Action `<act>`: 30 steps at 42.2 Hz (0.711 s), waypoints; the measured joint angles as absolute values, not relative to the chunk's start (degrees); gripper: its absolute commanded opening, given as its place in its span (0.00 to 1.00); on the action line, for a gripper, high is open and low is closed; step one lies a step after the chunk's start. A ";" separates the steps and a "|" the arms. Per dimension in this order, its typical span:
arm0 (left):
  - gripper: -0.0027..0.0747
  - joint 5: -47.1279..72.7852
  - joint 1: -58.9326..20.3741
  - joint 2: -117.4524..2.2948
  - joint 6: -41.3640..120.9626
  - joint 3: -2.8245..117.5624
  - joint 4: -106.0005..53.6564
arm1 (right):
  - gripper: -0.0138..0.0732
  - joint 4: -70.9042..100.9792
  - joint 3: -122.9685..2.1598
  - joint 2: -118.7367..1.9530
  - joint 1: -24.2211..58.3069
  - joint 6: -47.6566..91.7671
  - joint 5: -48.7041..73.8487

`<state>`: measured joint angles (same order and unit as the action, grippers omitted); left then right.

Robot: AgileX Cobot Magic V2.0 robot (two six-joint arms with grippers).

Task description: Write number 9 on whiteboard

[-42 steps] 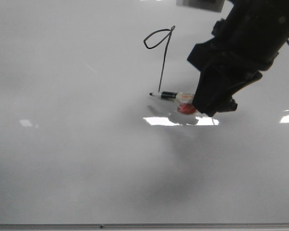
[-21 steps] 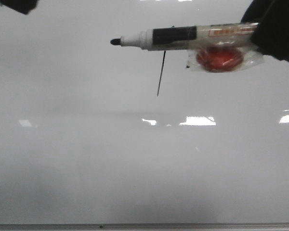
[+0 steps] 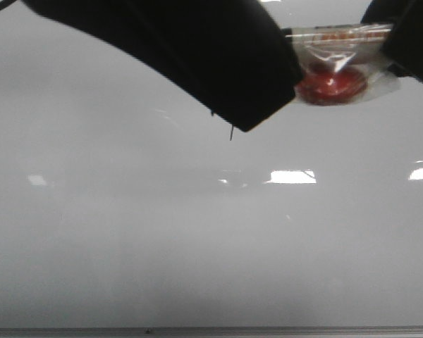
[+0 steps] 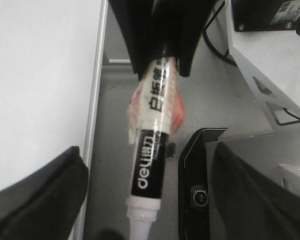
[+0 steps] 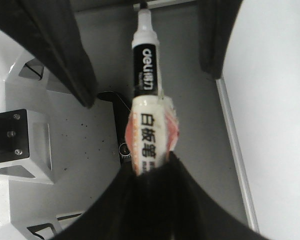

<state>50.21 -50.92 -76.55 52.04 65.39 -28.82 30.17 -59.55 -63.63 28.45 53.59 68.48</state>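
Note:
The whiteboard (image 3: pixel 197 246) fills the front view. Of the number 9, only the bottom end of its thin black stem (image 3: pixel 230 134) shows; the rest is hidden behind my left arm. My right gripper (image 3: pixel 412 42) is shut on a whiteboard marker (image 3: pixel 338 33) with a red lump in clear plastic (image 3: pixel 331 83) taped to it, held above the board. In the right wrist view the gripper (image 5: pixel 152 175) clamps the marker (image 5: pixel 146 100). My left gripper (image 4: pixel 147 200) is open, its fingers (image 4: pixel 40 200) on either side of the marker's (image 4: pixel 152 150) tip end, not touching it.
The board's thin grey frame edge (image 3: pixel 211 329) runs along the near side. Bright glare patches (image 3: pixel 292 177) lie on the board. Beside the board, the wrist views show a grey base with metal brackets (image 4: pixel 270 75) and a black device (image 4: pixel 197 190).
My right gripper lifted the marker off the board below the 9's stem and raised it high. My left arm came in from the upper left and now covers the 9 and the marker's tip.

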 measured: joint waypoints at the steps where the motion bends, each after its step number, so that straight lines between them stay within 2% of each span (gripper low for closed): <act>1: 0.52 50.21 -50.92 -76.69 52.08 65.39 -28.91 | 0.09 30.17 -59.55 -63.63 28.45 53.59 68.48; 7: 0.26 50.06 -50.92 -76.79 52.18 65.52 -29.44 | 0.10 30.17 -59.52 -63.63 28.45 53.67 68.25; 11: 0.17 49.63 -50.92 -76.79 52.20 65.52 -29.71 | 0.18 30.17 -59.52 -63.63 28.45 53.72 68.12; 15: 0.14 49.65 -50.92 -76.79 52.55 65.52 -29.75 | 0.37 30.17 -59.52 -63.63 28.45 53.95 67.99; 19: 0.14 50.13 -50.92 -76.79 52.61 65.52 -29.87 | 0.63 30.17 -59.52 -63.63 28.45 54.09 67.89; 22: 0.14 50.02 -50.92 -76.79 52.61 65.52 -29.87 | 0.78 30.01 -59.52 -63.63 28.45 54.09 68.03; 25: 0.14 50.02 -50.92 -76.79 51.73 65.52 -29.44 | 0.84 28.31 -59.52 -63.04 28.45 53.29 68.44; 30: 0.14 50.02 -50.22 -76.79 45.91 66.02 -25.72 | 0.84 21.91 -60.05 -60.61 26.92 47.28 69.01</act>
